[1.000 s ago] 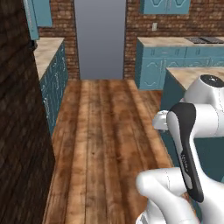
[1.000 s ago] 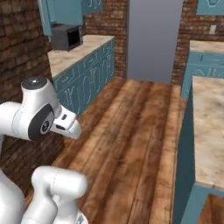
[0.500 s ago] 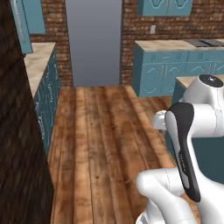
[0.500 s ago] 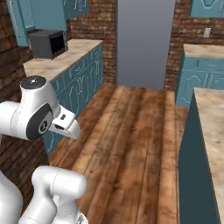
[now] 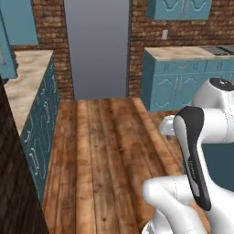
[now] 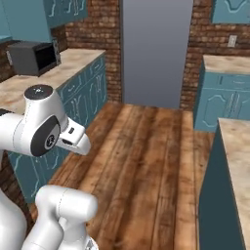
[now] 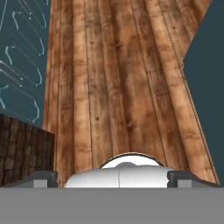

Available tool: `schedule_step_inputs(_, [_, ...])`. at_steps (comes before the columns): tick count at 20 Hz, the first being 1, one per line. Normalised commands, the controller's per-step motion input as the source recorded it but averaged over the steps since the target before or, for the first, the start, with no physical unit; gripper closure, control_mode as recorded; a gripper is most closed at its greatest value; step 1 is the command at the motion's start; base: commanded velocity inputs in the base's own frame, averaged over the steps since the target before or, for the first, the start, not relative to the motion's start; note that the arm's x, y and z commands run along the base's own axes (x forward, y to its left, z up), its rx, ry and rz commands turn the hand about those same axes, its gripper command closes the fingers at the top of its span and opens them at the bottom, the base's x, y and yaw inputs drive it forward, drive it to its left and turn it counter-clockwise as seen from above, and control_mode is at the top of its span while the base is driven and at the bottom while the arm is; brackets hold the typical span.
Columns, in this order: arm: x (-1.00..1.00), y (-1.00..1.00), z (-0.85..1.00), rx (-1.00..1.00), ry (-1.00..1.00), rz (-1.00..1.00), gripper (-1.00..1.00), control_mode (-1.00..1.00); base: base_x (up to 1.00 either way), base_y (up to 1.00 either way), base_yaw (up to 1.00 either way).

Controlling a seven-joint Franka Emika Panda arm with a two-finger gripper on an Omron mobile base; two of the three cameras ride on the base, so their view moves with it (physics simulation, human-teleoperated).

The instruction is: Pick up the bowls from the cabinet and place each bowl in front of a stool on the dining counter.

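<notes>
The bowls are out of view. In the hand view my gripper (image 7: pixel 114 179) points down at the wooden plank floor (image 7: pixel 118 78); its fingertips (image 7: pixel 43 178) stand wide apart, open, with nothing between them. Teal wall cabinets hang with doors shut at the back right (image 5: pixel 180 9) and above the left counter (image 6: pixel 63 10); I cannot tell which one is the cabinet of the task. A beige stone slab on a dark teal body, the dining counter (image 6: pixel 239 151), runs along the right edge of the right base view.
A grey panel (image 5: pixel 97 45) stands at the end of the aisle between brick walls. Teal base cabinets with stone tops line the left (image 5: pixel 39 119) and back right (image 5: pixel 178 77). A dark microwave (image 6: pixel 31 57) sits on the left counter. The floor aisle runs ahead.
The whole picture has shifted in both base views, so the base has moved: the grey panel and left counter look nearer, the dining counter has slid rightwards. The arm holds its pose and the gripper stays open.
</notes>
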Motion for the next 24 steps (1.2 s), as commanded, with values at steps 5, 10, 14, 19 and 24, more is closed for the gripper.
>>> schedule_step_inputs(5, [0.00, 0.00, 0.00, 0.00, 0.00, 0.00, -1.00, 1.00, 1.00, 0.00, 0.00])
schedule_step_inputs(10, [0.00, 0.00, 0.00, 0.00, 0.00, 0.00, -1.00, 1.00, 1.00, 0.00, 0.07])
schedule_step_inputs(14, [0.00, 0.00, 0.00, 0.00, 0.00, 0.00, -1.00, 1.00, 1.00, 0.00, 0.35])
schedule_step_inputs(19, [0.00, 0.00, 0.00, 0.00, 0.00, 0.00, -1.00, 1.00, 1.00, -0.02, 0.53])
schedule_step_inputs(24, [0.00, 0.00, 0.00, 0.00, 0.00, 0.00, -1.00, 1.00, 0.78, -0.08, 0.75])
